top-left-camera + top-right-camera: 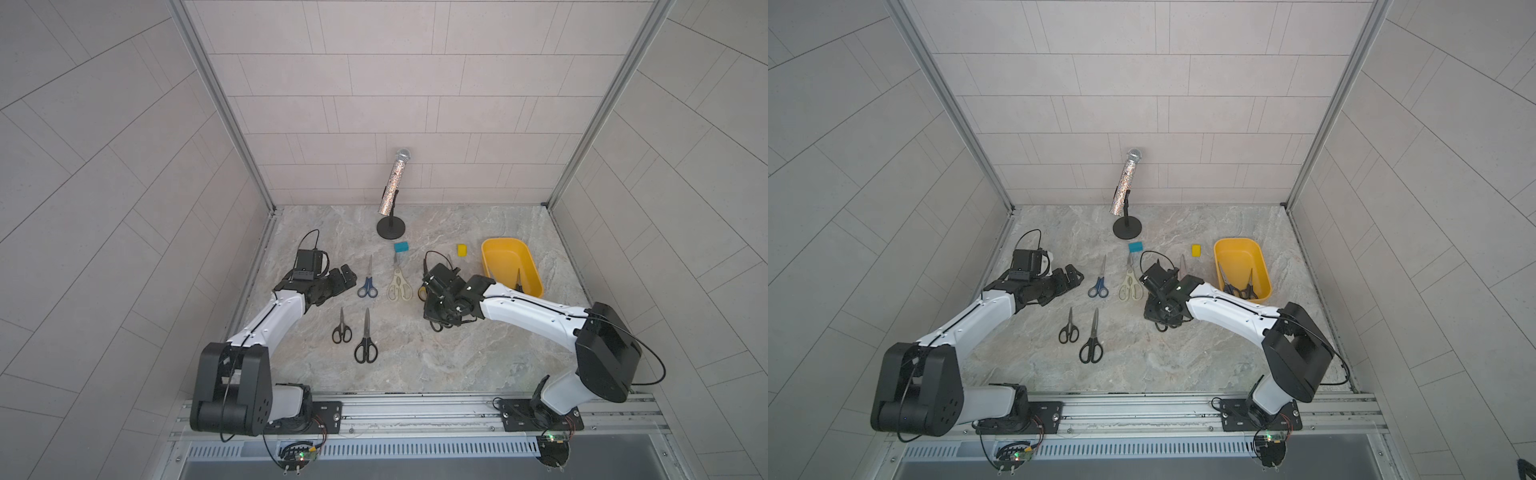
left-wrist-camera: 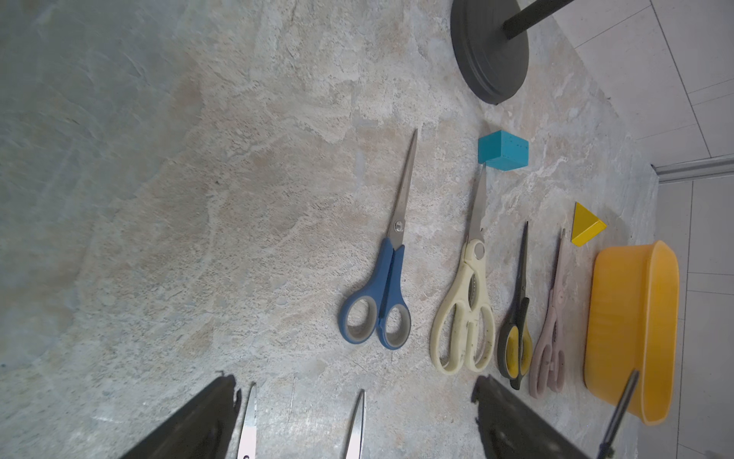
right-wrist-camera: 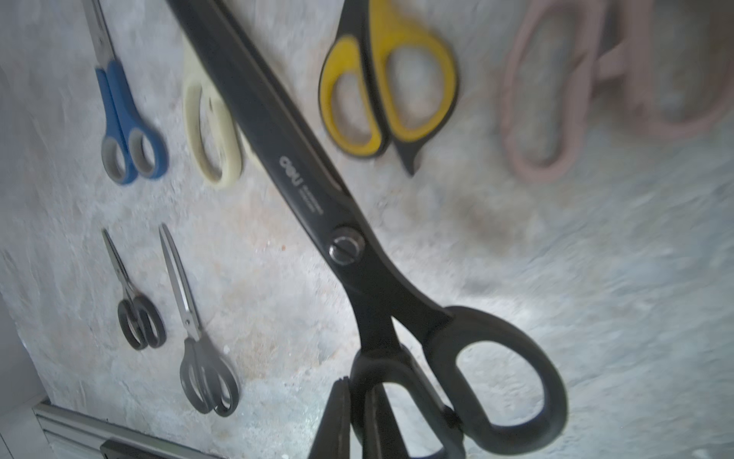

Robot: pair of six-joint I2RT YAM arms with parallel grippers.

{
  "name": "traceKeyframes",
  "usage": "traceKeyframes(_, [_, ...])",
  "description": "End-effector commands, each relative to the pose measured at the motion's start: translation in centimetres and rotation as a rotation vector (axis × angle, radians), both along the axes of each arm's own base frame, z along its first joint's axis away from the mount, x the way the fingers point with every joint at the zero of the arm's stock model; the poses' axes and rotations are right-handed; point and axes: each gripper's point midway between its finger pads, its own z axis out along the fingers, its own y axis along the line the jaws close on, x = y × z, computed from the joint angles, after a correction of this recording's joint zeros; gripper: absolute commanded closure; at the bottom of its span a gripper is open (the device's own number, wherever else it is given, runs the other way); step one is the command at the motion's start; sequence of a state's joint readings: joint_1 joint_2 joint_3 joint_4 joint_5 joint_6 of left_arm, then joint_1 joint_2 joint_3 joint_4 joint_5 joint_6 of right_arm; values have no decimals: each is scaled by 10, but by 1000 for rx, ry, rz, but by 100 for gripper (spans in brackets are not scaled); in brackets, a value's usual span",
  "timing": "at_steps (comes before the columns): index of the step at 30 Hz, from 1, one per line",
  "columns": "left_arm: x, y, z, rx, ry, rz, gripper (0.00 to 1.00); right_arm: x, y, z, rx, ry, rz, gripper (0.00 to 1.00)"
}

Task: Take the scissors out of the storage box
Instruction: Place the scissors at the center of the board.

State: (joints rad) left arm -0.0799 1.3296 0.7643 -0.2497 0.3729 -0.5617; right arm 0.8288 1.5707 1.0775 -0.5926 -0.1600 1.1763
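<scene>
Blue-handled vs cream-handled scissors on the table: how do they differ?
The blue-handled metal scissors have slim blue-and-grey handles; the cream-handled metal scissors have bulkier, all-cream ones. The cream pair's tip ends by the small teal block; the blue pair's tip stands clear of it. Both lie flat, closed, blades toward the back wall.

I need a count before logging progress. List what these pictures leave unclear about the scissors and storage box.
Scissors in the storage box: both top views, small, partly behind the right arm; count unclear.
Pale pink scissors: right wrist view, blurred, cut by the edge.
Black scissors in the right gripper: same view, tips beyond the edge.
</scene>
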Motion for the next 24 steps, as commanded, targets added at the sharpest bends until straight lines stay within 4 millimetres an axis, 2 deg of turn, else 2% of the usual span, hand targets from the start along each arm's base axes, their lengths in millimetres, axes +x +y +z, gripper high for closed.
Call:
traceKeyframes(1, [0,1,0,-4,-10,9,0,-20,19,-13,26,77,-82,100])
traceKeyframes(7, [-2,3,7,1,-35,16,0,-43,56,-14,71,84,-136,100])
traceKeyframes(16, [-1,4,12,2,-54,18,0,-44,77,-38,114,135,-313,100])
traceKeyframes(24, [0,9,15,18,-65,30,0,-40,94,-51,84,155,-325,100])
